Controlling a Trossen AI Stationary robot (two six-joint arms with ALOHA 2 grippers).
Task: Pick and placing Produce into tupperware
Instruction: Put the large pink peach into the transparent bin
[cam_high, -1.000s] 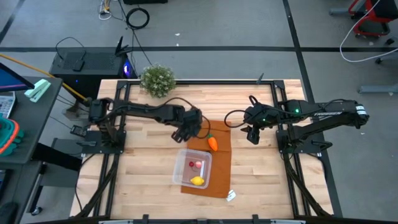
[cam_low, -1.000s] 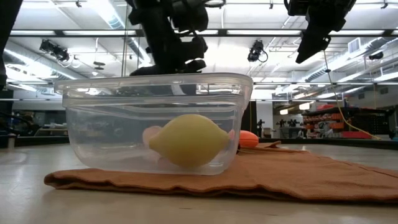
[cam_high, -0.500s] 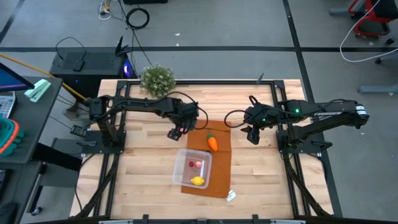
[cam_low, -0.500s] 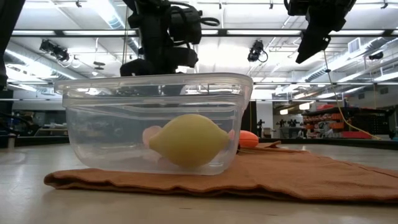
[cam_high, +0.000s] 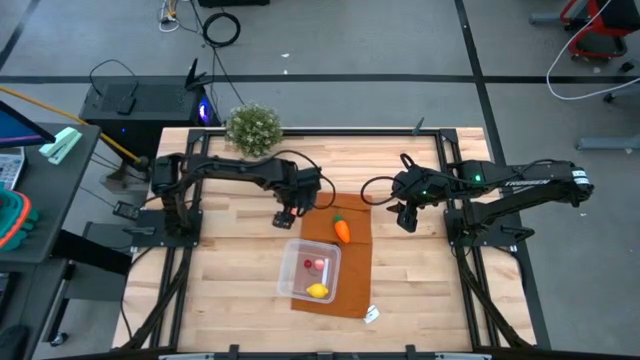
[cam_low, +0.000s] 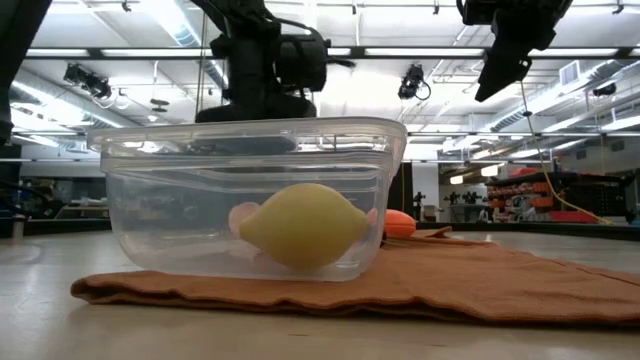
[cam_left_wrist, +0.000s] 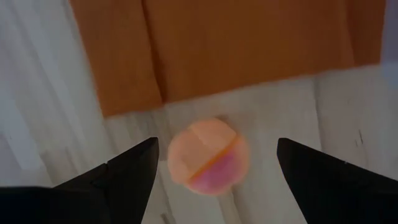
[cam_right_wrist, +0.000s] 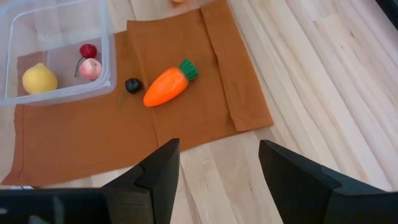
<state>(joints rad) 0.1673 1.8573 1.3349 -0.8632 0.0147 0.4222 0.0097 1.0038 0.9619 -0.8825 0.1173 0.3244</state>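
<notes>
Even, bright overhead light; glaring ceiling strips (cam_low: 440, 50) in the low view; blurred left wrist view.

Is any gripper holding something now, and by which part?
Nothing is held. The left gripper is open above the peach; the right gripper is open and empty.

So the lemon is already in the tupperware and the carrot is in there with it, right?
Not quite. The lemon is in the tupperware, but the carrot lies outside it on the brown mat, as the right wrist view shows.
</notes>
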